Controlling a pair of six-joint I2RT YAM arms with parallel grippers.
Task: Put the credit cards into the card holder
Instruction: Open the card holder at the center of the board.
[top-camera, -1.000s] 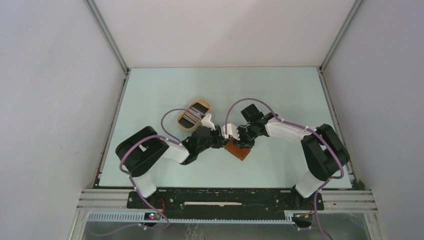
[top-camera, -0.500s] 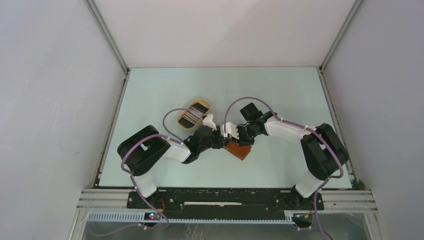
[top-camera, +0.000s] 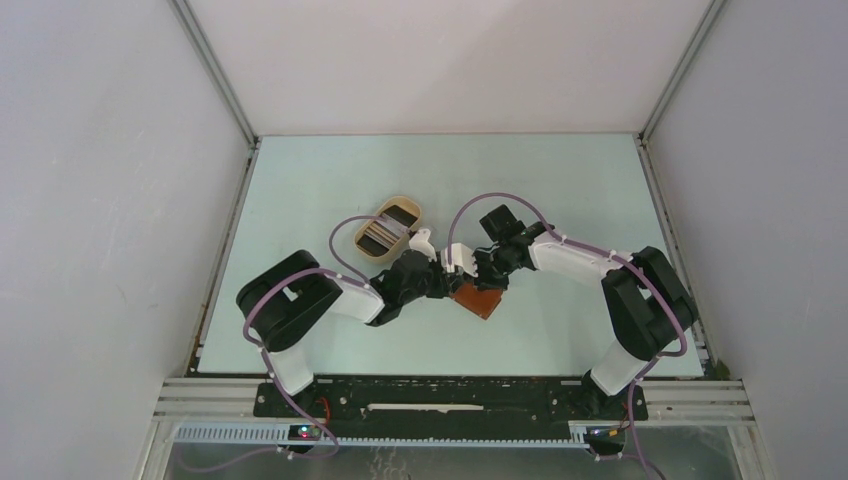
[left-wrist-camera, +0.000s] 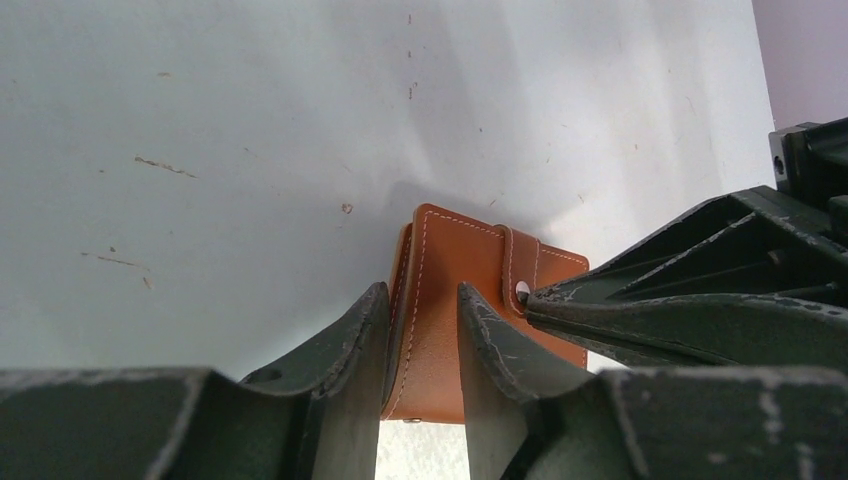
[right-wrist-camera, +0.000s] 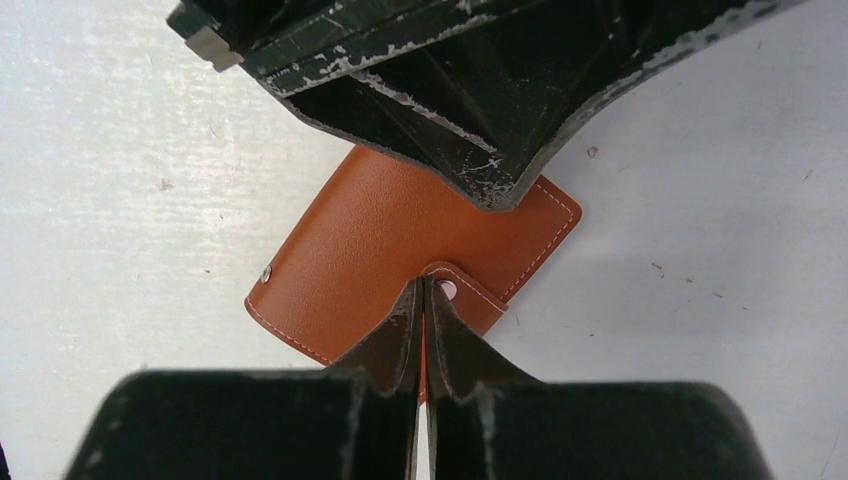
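Two claws were clamped on the card holder (right-wrist-camera: 370, 235): its stitched short edge in the left gripper (left-wrist-camera: 420, 298), its snap tab (right-wrist-camera: 455, 292) in the right gripper (right-wrist-camera: 422, 287). Its light, floppy leather was judged best held at the stitched edges.

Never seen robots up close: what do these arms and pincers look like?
Both the left arm and right arm have chunky black joints linked by white shells, with a purple cable looping along each. The left gripper and right gripper end in dark tapered fingers, scuffed whitish.
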